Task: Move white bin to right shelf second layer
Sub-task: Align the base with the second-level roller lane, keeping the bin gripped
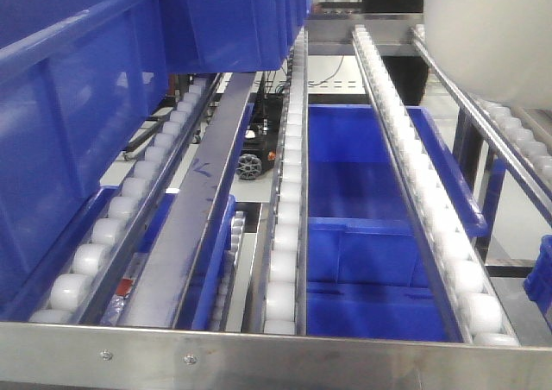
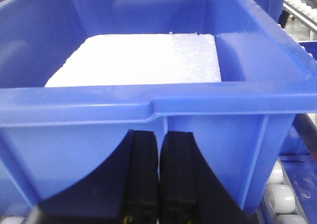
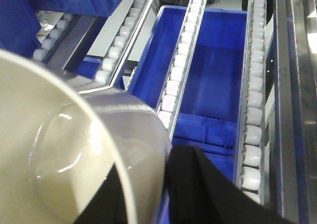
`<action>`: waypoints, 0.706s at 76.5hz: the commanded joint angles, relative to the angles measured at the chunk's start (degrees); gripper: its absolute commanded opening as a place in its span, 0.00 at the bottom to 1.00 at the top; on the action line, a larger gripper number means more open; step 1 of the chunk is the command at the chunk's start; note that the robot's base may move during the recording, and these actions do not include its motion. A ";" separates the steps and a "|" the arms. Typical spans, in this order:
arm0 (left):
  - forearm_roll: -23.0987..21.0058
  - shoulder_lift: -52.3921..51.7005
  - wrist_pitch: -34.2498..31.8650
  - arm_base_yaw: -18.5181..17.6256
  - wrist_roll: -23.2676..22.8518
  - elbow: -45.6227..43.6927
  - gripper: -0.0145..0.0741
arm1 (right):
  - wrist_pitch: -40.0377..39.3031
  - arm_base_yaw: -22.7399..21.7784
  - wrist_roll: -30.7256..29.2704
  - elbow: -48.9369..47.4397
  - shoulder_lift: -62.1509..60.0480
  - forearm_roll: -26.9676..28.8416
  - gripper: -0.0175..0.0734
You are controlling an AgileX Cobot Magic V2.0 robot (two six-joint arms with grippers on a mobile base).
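Note:
The white bin [image 1: 492, 36] hangs at the upper right of the front view, over the right-hand roller rails. In the right wrist view the white bin [image 3: 74, 149] fills the lower left, tilted, its glossy inside showing. My right gripper [image 3: 156, 194] is shut on the bin's wall, one black finger inside and one outside. The right shelf second layer [image 1: 414, 166] is a level of roller rails behind a flat steel front rail [image 1: 276, 355]. My left gripper [image 2: 159, 149] is shut and empty, right in front of a blue crate [image 2: 223, 120].
The blue crate at my left gripper holds a white foam slab [image 2: 138, 60]. More blue crates [image 1: 78, 105] sit on the left rollers. Another blue crate [image 1: 362, 191] lies on the level below, seen between the rails. A steel rail [image 1: 483, 122] runs along the right.

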 commanded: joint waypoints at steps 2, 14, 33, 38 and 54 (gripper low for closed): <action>0.00 -0.80 -5.00 -0.33 -0.30 2.11 0.26 | -5.76 -0.25 -0.12 -1.91 -0.47 -0.18 0.25; 0.00 -0.80 -5.00 -0.33 -0.30 2.11 0.26 | -5.76 -0.25 -0.12 -1.91 -0.47 -0.18 0.25; 0.00 -0.80 -5.00 -0.33 -0.30 2.11 0.26 | -5.76 -0.25 -0.12 -1.91 -0.47 -0.18 0.25; 0.00 -0.80 -5.00 -0.33 -0.30 2.11 0.26 | -5.76 -0.25 -0.12 -1.91 -0.47 -0.18 0.25; 0.00 -0.80 -5.00 -0.33 -0.30 2.11 0.26 | -5.76 -0.25 -0.12 -1.91 -0.47 -0.18 0.25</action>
